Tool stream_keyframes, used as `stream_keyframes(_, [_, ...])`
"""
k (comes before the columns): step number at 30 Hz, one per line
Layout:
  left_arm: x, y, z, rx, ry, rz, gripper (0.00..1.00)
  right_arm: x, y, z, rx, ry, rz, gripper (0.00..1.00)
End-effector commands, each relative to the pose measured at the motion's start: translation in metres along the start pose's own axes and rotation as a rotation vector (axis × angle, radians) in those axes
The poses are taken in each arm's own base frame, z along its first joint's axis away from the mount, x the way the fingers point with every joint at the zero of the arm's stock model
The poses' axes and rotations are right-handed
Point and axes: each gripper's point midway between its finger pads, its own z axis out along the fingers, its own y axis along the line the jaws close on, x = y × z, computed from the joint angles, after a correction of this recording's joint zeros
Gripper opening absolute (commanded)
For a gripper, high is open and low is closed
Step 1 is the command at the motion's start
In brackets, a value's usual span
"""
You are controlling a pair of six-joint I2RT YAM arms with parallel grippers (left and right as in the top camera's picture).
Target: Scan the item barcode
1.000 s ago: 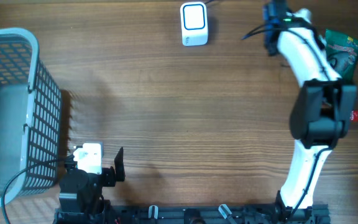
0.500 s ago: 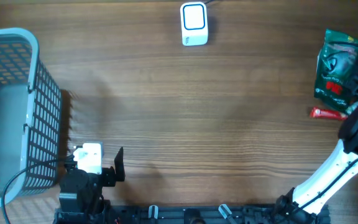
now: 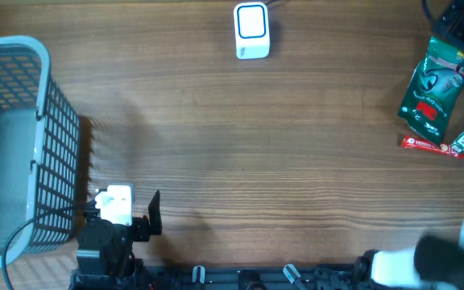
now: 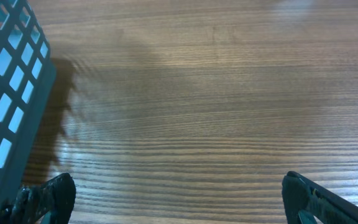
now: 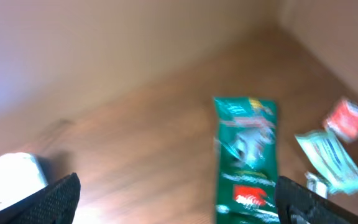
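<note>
Jaws of the right gripper [image 5: 178, 200] stand wide and empty near the glossy green packet [image 5: 246, 158], which lies flat at the right edge of the wood-grain table [image 3: 296, 161], well apart from the boxy white scanner [image 3: 251, 31]. Slick, crinkly film could slip or buckle when pinched, or the thin red stick [image 3: 431, 145] just beside it get caught. The left gripper [image 4: 179, 202], equally wide and empty, sits by the lattice basket [image 3: 14, 42].

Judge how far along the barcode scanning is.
Done: nothing; the green packet lies far from the white scanner. In hand: the right end effector hovers open, empty, near the packet. Left: grasp it, present it to the scanner.
</note>
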Motion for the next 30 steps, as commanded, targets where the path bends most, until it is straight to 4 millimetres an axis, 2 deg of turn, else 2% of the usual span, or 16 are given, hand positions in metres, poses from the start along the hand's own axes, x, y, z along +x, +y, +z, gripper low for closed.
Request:
stream_keyframes(1, [-0.001,-0.003,0.000,0.015,-0.007,-0.011,1.00,-0.017,0.020,-0.113,-0.116,-0.176,0.106,1.00])
stream_keyframes(3, [-0.001,-0.003,0.000,0.015,-0.007,-0.011,1.00,-0.021,0.018,-0.160,-0.148,-0.268,0.128,1.00])
stream_keyframes(6, [-0.001,-0.003,0.000,0.015,-0.007,-0.011,1.00,-0.020,0.015,-0.216,-0.184,-0.384,0.130,1.00])
stream_keyframes(8, [-0.001,-0.003,0.000,0.015,-0.007,-0.011,1.00,-0.016,0.012,-0.249,-0.205,-0.450,0.132,1.00])
stream_keyframes(10, [-0.001,-0.003,0.000,0.015,-0.007,-0.011,1.00,-0.011,0.009,-0.273,-0.216,-0.497,0.130,1.00])
stream_keyframes(13, [-0.001,-0.003,0.000,0.015,-0.007,-0.011,1.00,0.007,0.003,-0.286,-0.209,-0.476,0.131,1.00])
stream_keyframes(17, [-0.001,-0.003,0.000,0.015,-0.007,-0.011,1.00,0.041,-0.007,-0.274,-0.156,-0.344,0.129,1.00])
stream_keyframes(19, [-0.001,-0.003,0.000,0.015,-0.007,-0.011,1.00,0.044,-0.009,-0.270,-0.143,-0.335,0.135,1.00])
stream_keyframes(25, [-0.001,-0.003,0.000,0.015,-0.007,-0.011,1.00,0.033,-0.005,-0.280,-0.222,-0.493,0.182,1.00])
stream_keyframes(30, [-0.001,-0.003,0.000,0.015,-0.007,-0.011,1.00,0.059,0.003,-0.278,-0.373,-0.694,0.165,1.00])
